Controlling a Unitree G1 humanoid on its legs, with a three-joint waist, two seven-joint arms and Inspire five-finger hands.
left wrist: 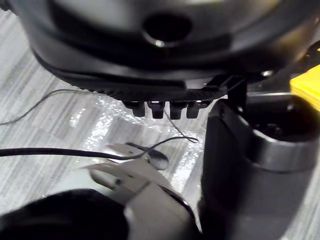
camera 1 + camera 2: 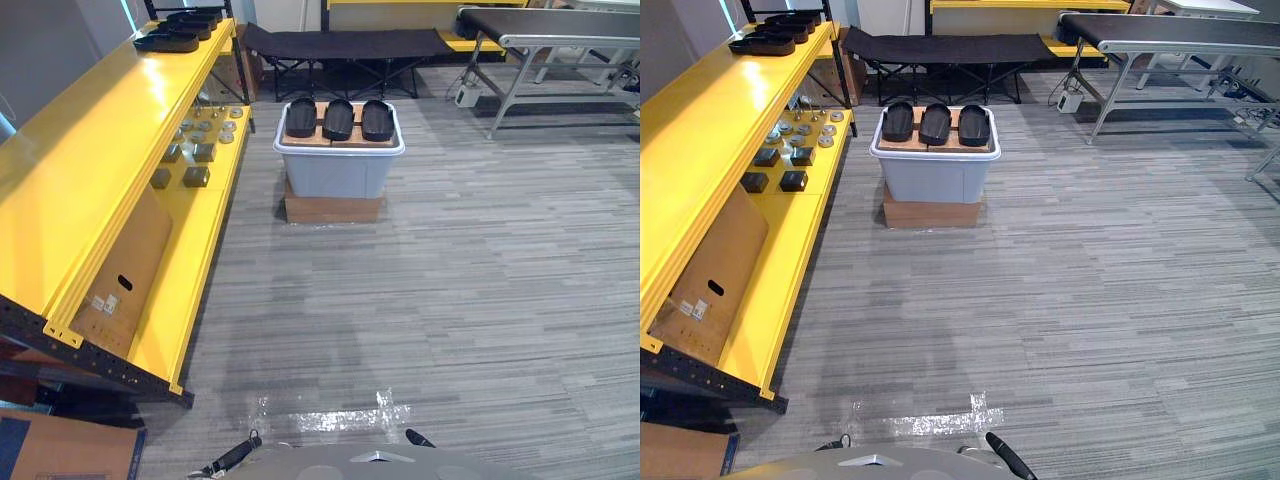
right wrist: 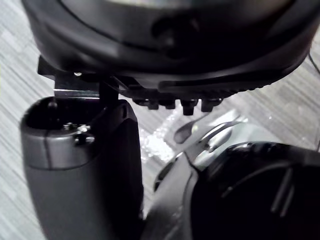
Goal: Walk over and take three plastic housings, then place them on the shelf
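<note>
Robot hands: left robot hand (image 1: pixel 160 60) and right robot hand (image 3: pixel 165 50) each appear as a dark bulk in their own wrist views, above the floor (image 2: pixel 480 300) and nearer than the grey bin (image 2: pixel 335 172). Whether either is spread or pressed together cannot be told.
Tape patch (image 2: pixel 330 412): shiny clear strip stuck to the grey striped floor, nearer than the grey bin and well apart from it.
Shelf (image 2: pixel 70 180): yellow, two levels, running from near to far along the left of the grey bin.
Cardboard box (image 2: pixel 125 270): on the lower level of the shelf, left of the grey bin and nearer; tilted, with a handle slot showing.
Small parts: dark blocks (image 2: pixel 196 176) and silver round pieces (image 2: pixel 215 128) on the lower level, left of the grey bin.
Base box (image 2: pixel 333 209): brown, directly under the grey bin and touching it.
Board (image 2: pixel 310 141): wooden, lying flat across the top of the grey bin inside its white rim.
Plastic housings (image 2: pixel 338 119): three, black and oval, side by side in a row on the board atop the grey bin; more like them on the shelf.
Black trays (image 2: pixel 170 40): on the upper level of the shelf, beyond the grey bin to its left.
Folding cot (image 2: pixel 345 43): black, just behind the grey bin.
Worktop (image 2: pixel 560 25): metal-framed with a dark top, beyond the grey bin to its right.
</note>
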